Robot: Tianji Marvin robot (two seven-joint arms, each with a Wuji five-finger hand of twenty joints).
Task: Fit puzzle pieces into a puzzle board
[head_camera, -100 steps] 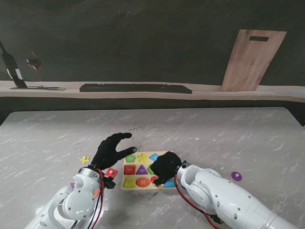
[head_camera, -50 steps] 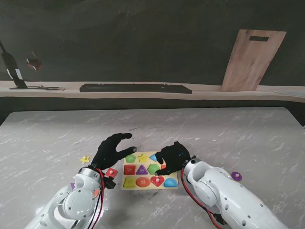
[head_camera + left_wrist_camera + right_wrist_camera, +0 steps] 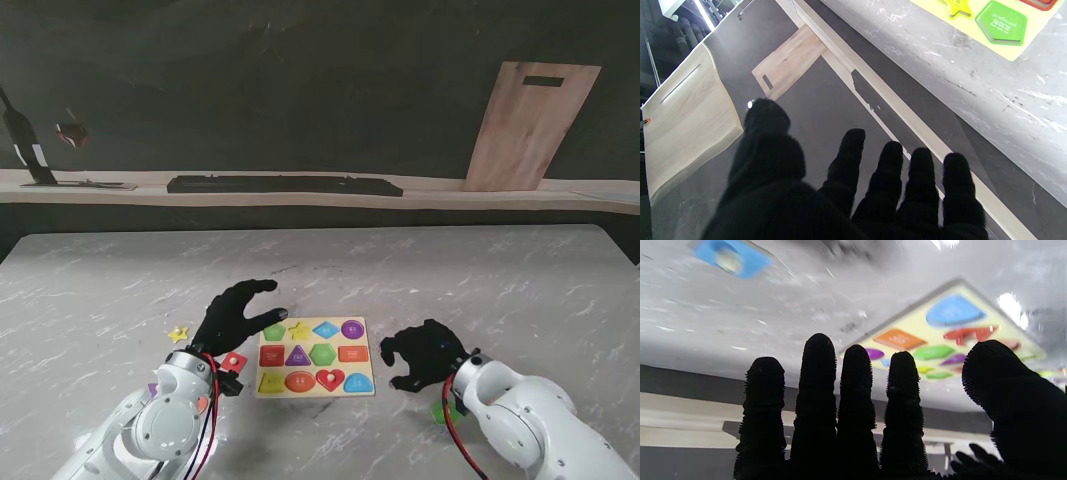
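Observation:
The yellow puzzle board (image 3: 340, 342) lies flat on the marble table near me, with coloured shapes in all its visible slots, among them a purple circle (image 3: 352, 328) and an orange rectangle (image 3: 353, 353) on its right side. My left hand (image 3: 238, 312) hovers open at the board's far left corner, fingers spread and holding nothing. In the left wrist view that hand (image 3: 853, 186) reaches past the board's corner (image 3: 1007, 50), where a green pentagon (image 3: 1002, 23) sits. My right hand (image 3: 425, 355) is partly open above the table just right of the board. The right wrist view shows its straight fingers (image 3: 816, 373) and the board (image 3: 917, 323) blurred.
Loose pieces lie left of the board: a yellow star (image 3: 179, 334), a red piece (image 3: 233, 362) and a purple one (image 3: 153, 389). A green piece (image 3: 443, 410) peeks out under my right wrist. A blue piece (image 3: 731, 258) lies on the table. A wooden board (image 3: 530, 125) leans at the back.
My right hand has moved off the board's right side to above the table beside it, uncovering the purple circle and orange rectangle. The left hand has stayed in place.

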